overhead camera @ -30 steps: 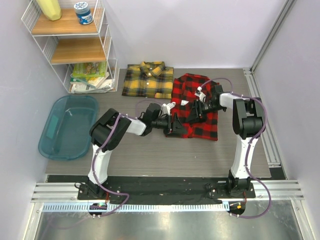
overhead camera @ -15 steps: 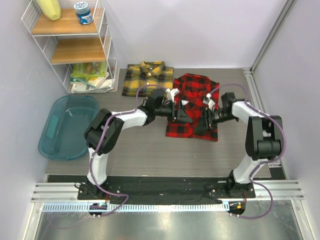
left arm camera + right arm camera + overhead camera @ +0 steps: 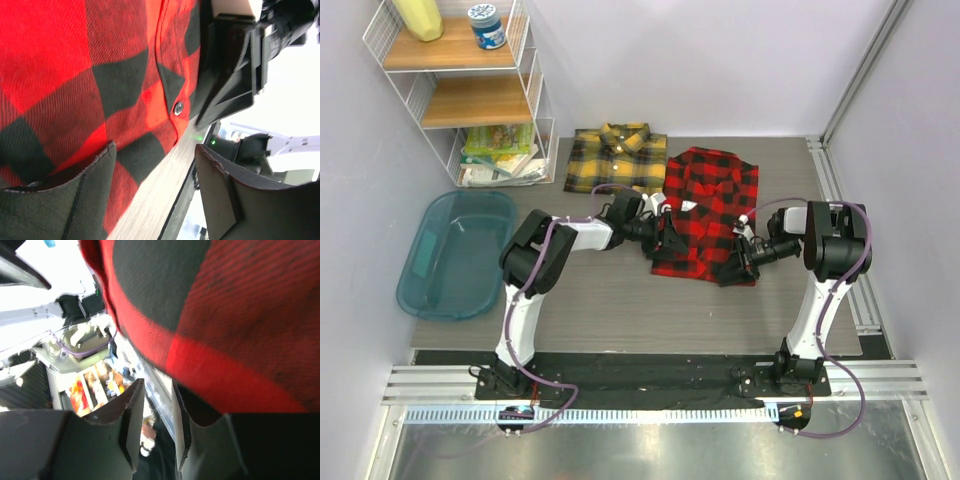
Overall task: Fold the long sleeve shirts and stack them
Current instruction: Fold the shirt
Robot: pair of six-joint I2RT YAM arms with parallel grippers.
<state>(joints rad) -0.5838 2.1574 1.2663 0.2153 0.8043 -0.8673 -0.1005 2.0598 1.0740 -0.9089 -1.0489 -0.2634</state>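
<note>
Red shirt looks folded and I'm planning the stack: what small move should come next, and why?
Probably close the left hand on the edge of the red shirt: its fingers stand apart with the hem between them, the right hand is at the near right corner, and the folded yellow shirt lies behind.

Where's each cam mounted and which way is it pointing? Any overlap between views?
Top external: above and behind the bases, looking down on the table. Both arms show, with left tool and right tool at the red shirt.
Left wrist: on the left arm, looking along its open fingers across the shirt's edge and bare tabletop.
Right wrist: on the right arm, its fingers low in frame, red fabric close above, blurred room beyond.
Shared: all three see the red shirt.
</note>
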